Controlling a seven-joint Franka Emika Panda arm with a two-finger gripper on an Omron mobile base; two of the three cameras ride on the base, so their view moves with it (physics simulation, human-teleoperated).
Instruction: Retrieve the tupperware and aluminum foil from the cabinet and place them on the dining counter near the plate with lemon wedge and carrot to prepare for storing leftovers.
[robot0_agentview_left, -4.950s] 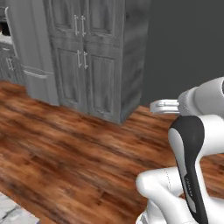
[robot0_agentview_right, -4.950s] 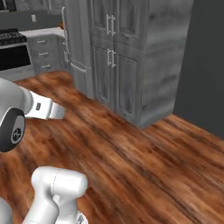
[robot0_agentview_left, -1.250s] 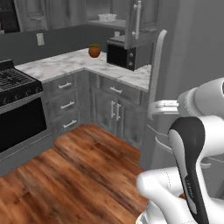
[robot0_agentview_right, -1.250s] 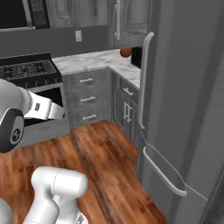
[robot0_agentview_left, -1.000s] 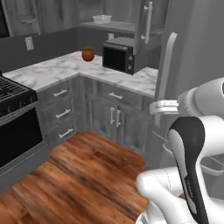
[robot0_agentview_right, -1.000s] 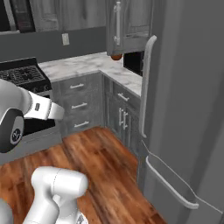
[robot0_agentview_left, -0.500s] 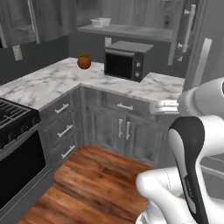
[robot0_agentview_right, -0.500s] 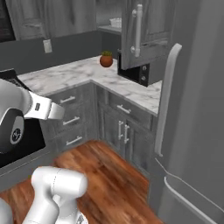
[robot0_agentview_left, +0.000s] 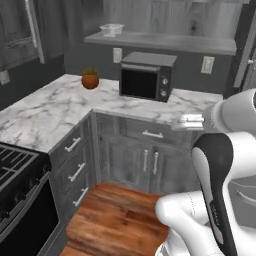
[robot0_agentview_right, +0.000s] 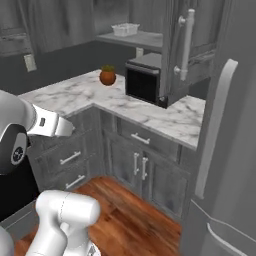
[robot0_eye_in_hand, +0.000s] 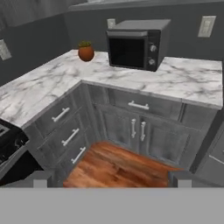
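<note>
On the cabinet (robot0_agentview_left: 165, 42) shelf: tupperware (robot0_agentview_left: 111, 29) | hand view: microwave (robot0_eye_in_hand: 136, 43) | end effector (robot0_eye_in_hand: 109, 178): opening indiscernible

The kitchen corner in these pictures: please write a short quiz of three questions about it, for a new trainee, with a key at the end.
1. True or false: the tupperware stands on the marble worktop beside the microwave.
2. What sits on the worktop to the left of the microwave in the left base view?
A. a kettle
B. a small potted plant in an orange pot
C. a plate
3. Fill in: in the left base view, the tupperware rests on the grey ____ above the microwave.

Key
1. False: it is up on the shelf.
2. B: the potted plant.
3. shelf
</note>
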